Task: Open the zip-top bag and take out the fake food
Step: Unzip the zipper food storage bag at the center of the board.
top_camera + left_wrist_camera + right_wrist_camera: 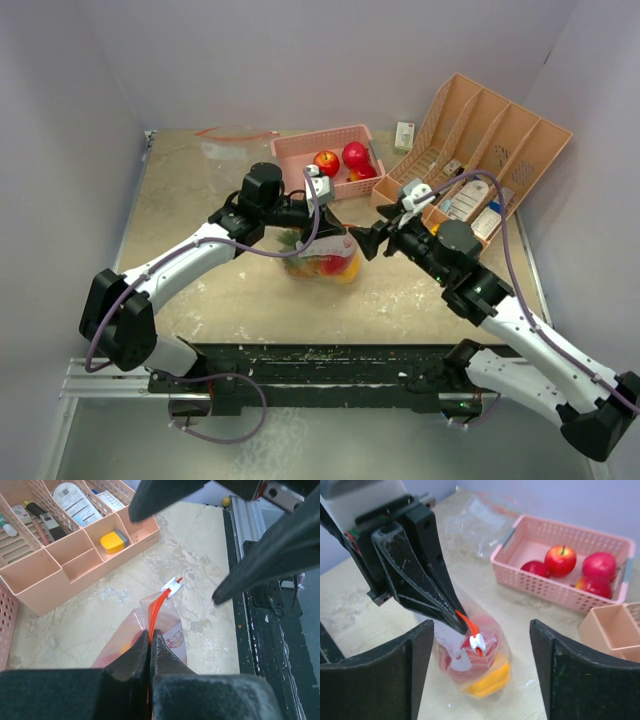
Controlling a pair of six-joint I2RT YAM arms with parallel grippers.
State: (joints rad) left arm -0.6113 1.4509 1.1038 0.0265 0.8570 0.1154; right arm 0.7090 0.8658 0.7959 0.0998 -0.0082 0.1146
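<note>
Since the left gripper (pixel 150 640) has its black fingers pressed together on the orange zip strip (pixel 156 611) of the clear plastic zip-top bag (pixel 322 262), the bag hangs upright from that pinch at the middle of the beige marbled table (pixel 400 300). Its bottom seems to rest on the surface, though the top view is too coarse to be sure. The strip's long axis runs from the pinch on the left out toward the right, ending at the small white slider (pixel 477 642). The right gripper (pixel 373 241) faces it from the right with fingers spread wide, holding nothing. The slider sits just ahead of the gap between them, so this arm is plainly the nearer one to take it. I judge the next move to be a short advance leftward along the strip's line, then a closing on the slider. Inside the bag, glossy red and yellow plastic fake food (pixel 482 675) is bunched low. More red round fruits (pixel 560 560) lie in the pink perforated basket (pixel 545 587) at the far side.
</note>
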